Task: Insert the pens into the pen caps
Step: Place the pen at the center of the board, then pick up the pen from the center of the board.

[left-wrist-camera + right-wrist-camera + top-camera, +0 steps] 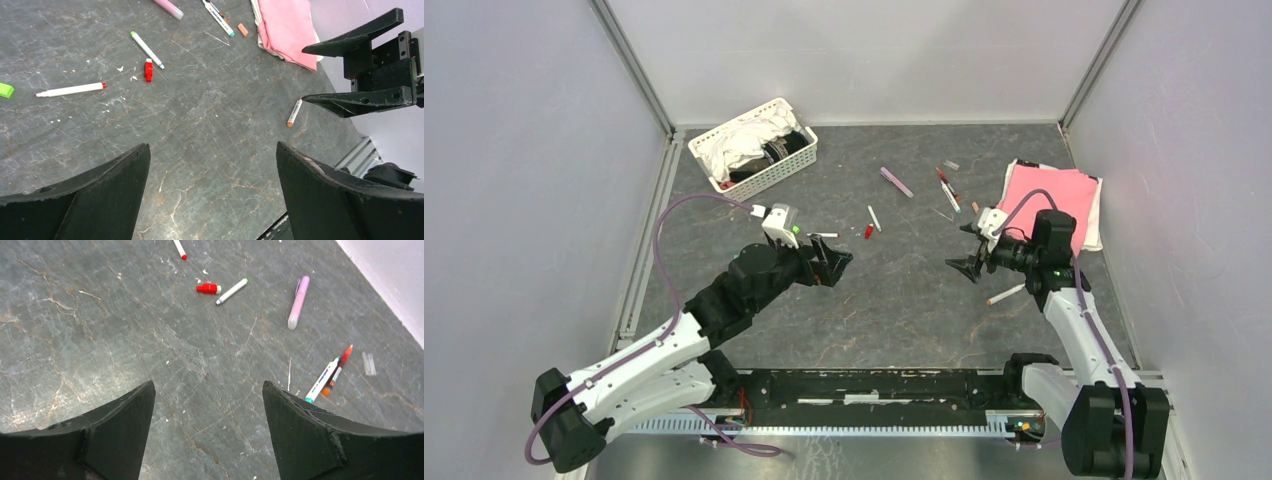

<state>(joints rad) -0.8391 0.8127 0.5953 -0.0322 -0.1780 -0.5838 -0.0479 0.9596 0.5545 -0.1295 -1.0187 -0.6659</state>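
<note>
Pens lie scattered on the grey table. A white pen with a red tip (70, 90) lies beside a green cap (6, 90). A green-ended pen (147, 50) lies next to a red cap (148, 70). Farther off are a purple pen (298, 302), a teal pen (322, 380), a red-orange pen (337, 371) and an orange cap (243, 29). An orange-tipped pen (1005, 294) lies by the right arm. My left gripper (834, 262) (212, 150) is open and empty above bare table. My right gripper (969, 250) (207, 387) is open and empty, facing it.
A white basket (802, 160) of cloths stands at the back left. A pink cloth (1049, 200) lies at the back right, behind the right arm. A clear cap (369, 363) and a thin sliver (289, 374) lie near the teal pen. Walls close in three sides.
</note>
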